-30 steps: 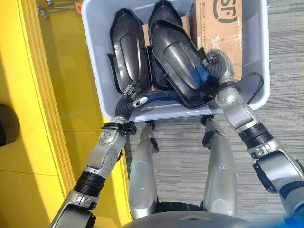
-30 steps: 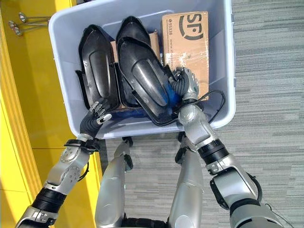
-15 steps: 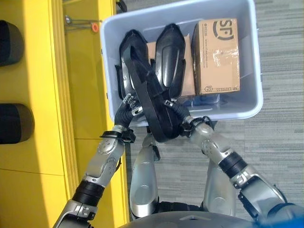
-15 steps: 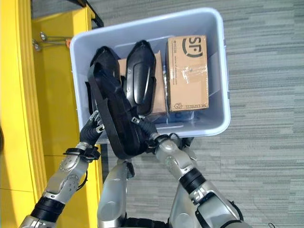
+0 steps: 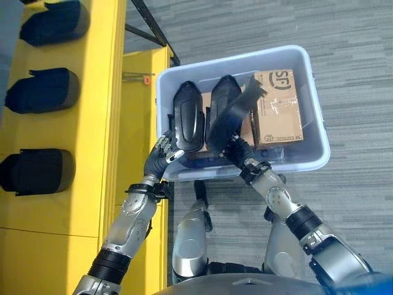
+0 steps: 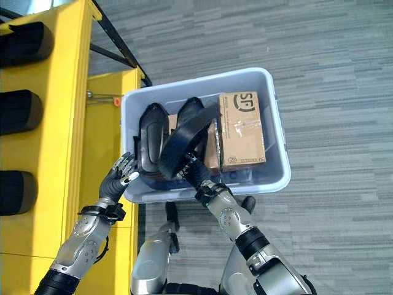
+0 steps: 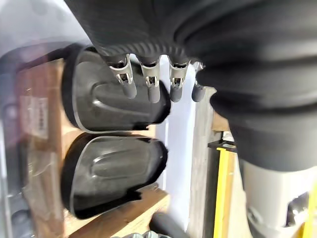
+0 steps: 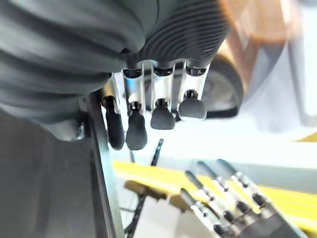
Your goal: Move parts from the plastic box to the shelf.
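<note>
At the fingertips of the right hand (image 5: 235, 147), a long black molded part (image 6: 182, 145) is gripped by its lower end, the fingers curled round its edge in the right wrist view, and it rises tilted above the near side of the plastic box (image 5: 319, 132). Its upper end leans over toward the cardboard carton (image 6: 241, 131) lying flat in the right half of the box. Two more black parts (image 5: 187, 118) of the same shape lie side by side in the left half of the box, on brown cardboard.

Just outside the box's near left corner, the left hand (image 6: 118, 176) hangs with its fingers (image 7: 149, 83) straight and spread, holding nothing; in its wrist view the tips point over the two parts lying in the box without touching them.

Outward from there, the pale blue-grey box sits on a grey carpet (image 6: 331, 80) with fine stripes. A yellow shelf (image 5: 98, 123) runs along the robot's left, right up against the box's left side. On its far face three dark rounded parts (image 5: 42, 91) sit in a row, one after another, well apart from the box. A black bar (image 6: 116, 46) slants off the shelf's top corner, and a thin metal pin with an orange tip (image 5: 142, 78) pokes out just by the box's far left corner.
</note>
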Controlling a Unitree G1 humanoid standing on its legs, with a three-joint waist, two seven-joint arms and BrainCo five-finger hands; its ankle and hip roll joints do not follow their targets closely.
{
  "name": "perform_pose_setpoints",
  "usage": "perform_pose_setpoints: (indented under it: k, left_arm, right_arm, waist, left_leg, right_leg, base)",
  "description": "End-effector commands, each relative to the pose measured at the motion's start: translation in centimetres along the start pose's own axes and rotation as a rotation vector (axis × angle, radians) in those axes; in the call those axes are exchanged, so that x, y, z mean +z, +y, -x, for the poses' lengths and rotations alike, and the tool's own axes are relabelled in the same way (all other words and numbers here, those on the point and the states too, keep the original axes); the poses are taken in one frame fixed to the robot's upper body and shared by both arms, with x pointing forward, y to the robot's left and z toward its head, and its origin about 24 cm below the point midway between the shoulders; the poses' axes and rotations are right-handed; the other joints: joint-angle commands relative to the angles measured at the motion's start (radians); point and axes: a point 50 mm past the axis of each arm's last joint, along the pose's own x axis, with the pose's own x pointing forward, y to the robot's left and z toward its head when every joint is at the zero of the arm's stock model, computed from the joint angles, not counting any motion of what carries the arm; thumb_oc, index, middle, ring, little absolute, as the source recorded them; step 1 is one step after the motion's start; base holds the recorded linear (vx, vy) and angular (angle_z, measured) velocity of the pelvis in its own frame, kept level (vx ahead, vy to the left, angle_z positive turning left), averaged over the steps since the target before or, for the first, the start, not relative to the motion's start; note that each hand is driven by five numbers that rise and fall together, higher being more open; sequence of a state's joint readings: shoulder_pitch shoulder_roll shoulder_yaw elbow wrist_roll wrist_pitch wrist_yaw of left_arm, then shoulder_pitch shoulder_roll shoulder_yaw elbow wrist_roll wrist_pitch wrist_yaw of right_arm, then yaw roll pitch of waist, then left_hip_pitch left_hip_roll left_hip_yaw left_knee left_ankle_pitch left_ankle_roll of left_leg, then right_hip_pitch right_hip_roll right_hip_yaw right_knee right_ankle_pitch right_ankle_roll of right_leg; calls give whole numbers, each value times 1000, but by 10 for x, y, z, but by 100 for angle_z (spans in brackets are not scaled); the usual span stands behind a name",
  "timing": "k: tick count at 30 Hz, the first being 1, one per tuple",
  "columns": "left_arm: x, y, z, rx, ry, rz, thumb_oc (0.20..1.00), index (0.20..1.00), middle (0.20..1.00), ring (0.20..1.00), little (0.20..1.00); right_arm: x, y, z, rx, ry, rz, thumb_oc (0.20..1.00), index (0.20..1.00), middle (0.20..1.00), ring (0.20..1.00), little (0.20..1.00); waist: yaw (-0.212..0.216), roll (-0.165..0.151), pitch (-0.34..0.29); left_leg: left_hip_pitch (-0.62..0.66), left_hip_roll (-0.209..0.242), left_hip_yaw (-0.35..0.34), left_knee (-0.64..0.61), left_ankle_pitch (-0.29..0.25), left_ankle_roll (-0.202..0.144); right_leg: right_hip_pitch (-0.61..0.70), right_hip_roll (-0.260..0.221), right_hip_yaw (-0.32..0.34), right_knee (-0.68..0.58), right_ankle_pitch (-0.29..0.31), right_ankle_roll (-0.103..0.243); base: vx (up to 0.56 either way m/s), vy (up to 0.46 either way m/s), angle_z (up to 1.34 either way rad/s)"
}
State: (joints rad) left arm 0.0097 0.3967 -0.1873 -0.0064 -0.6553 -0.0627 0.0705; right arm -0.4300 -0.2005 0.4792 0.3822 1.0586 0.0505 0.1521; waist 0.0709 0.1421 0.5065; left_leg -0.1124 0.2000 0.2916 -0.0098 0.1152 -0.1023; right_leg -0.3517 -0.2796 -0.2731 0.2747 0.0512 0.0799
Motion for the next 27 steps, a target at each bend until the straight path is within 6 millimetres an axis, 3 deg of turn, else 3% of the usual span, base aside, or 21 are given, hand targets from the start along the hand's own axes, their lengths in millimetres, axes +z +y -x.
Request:
perform_pose_setpoints:
  k: [1,12,18,23,27]
  left_arm:
    - [16,-1,4,-51,-77,-35,1000,1000,1000,1000,1000]
    - [5,6,13,-12,-29,-28,1000,1000,1000,1000,1000]
    - [-6,6,18,-4,-3,-4,1000,1000,1000,1000,1000]
    - [-16,8,20,11,3,-7,1000,1000,1000,1000,1000]
    - [-14,12,21,28,-12,-18,1000,1000,1000,1000,1000]
  right_arm:
    - [11,51,-22,199,-86,-52,200,200,200,200,200]
    - [2,47,-20,92,11,83,200,200,200,200,200]
    - [-1,39,-21,31,81,94,200,200,200,200,200]
    - [9,33,-20,18,48,171,200,200,200,200,200]
    - [25,39,-20,36,-34,342,200,200,200,200,200]
  waist:
    - [13,-43,13]
    - [34,-72,-79]
    - [44,-85,-126]
    - [35,-87,-151]
    - [28,-84,-169]
  left_leg:
    - [69,23,49,21,-12,-24]
    - [147,35,30,20,-17,-31]
    - [178,67,27,-2,29,-58]
    - [203,74,33,-14,48,-71]
    - [207,70,50,-23,45,-57]
  right_leg:
    - [166,-18,-40,-39,-56,62]
    - [266,-8,-85,-52,-70,40]
    - [315,10,-116,-82,-71,23]
    - [341,21,-123,-100,-70,14]
    - [348,22,-124,-128,-42,11]
  base:
    - [56,45,2]
    - [69,-17,4]
    - [58,-24,5]
    - [17,17,-1]
    - [-40,23,0]
